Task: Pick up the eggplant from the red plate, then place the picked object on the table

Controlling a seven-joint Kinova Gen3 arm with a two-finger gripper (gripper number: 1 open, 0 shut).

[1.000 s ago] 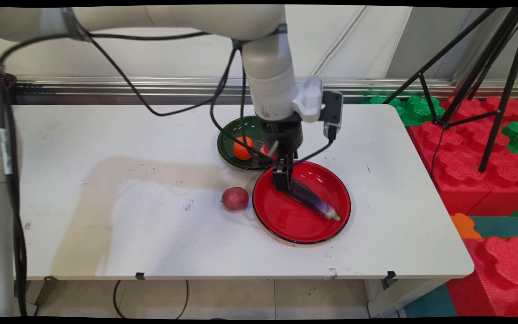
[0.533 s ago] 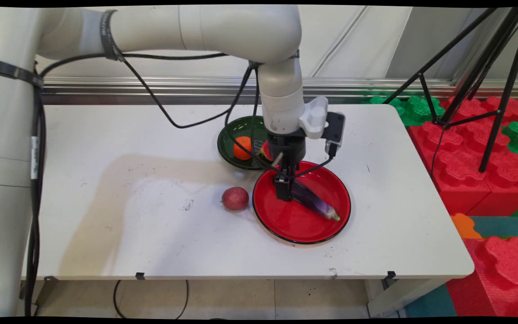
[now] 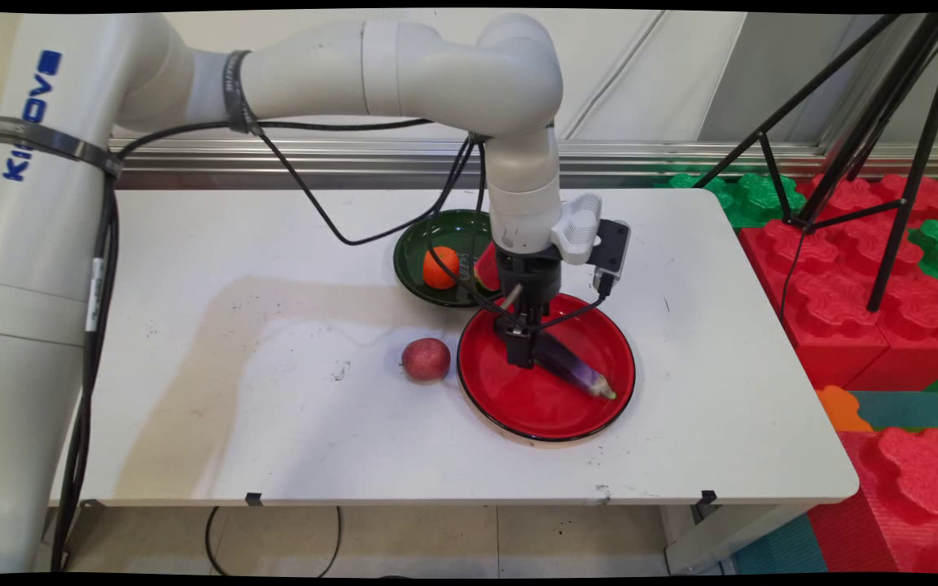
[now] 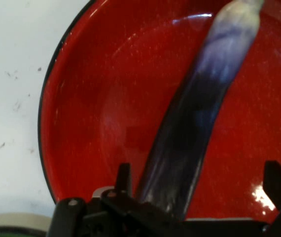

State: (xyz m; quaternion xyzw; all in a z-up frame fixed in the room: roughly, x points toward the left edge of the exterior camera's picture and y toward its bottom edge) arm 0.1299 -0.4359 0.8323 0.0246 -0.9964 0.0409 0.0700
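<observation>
A long purple eggplant (image 3: 575, 370) lies slantwise in the red plate (image 3: 518, 403) right of the table's middle. My gripper (image 3: 520, 356) points straight down over the eggplant's thick, dark end, low in the plate. In the hand view the eggplant (image 4: 204, 98) runs up from between the fingers across the red plate (image 4: 106, 98). The gripper (image 4: 200, 175) is open: the left finger (image 4: 123, 177) stands close beside the eggplant, while the right finger (image 4: 278, 180) is well apart from it. Nothing is held.
A dark green bowl (image 3: 416, 244) just behind the red plate holds an orange (image 3: 440, 267) and a red-fleshed slice (image 3: 485, 273). A reddish round fruit (image 3: 426, 359) lies on the table left of the plate. Black tripod legs (image 3: 884, 163) and foam blocks (image 3: 843, 285) stand beyond the right edge.
The gripper has come down and shifted slightly right, lower over the eggplant's thick end. The eggplant, plate and fruit have not moved.
</observation>
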